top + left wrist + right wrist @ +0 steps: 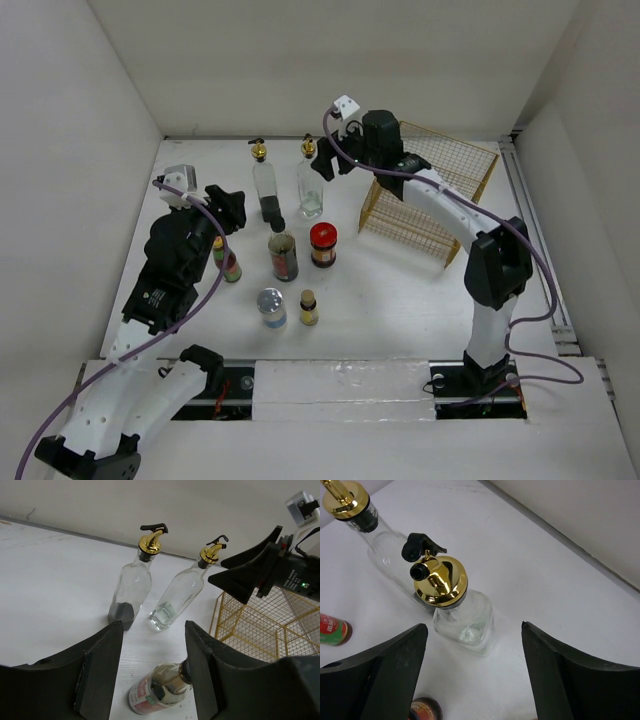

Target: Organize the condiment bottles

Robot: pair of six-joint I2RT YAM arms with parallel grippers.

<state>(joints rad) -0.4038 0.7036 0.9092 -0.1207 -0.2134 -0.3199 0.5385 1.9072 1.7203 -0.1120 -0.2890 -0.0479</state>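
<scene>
Nearby, right end effector beside clear bottle

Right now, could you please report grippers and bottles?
Left gripper open, empty. Right gripper open, facing tall clear glass bottle with gold spout, not gripping. Gold wire basket beside right arm.

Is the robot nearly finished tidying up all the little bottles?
Not nearly. The two tall gold-spouted bottles stand side by side at the back, which may count as done. The right gripper hangs open over one of them; the left gripper is open too, holding nothing. The five smaller bottles and jars sit in a loose cluster in front, seemingly waiting to be sorted.
</scene>
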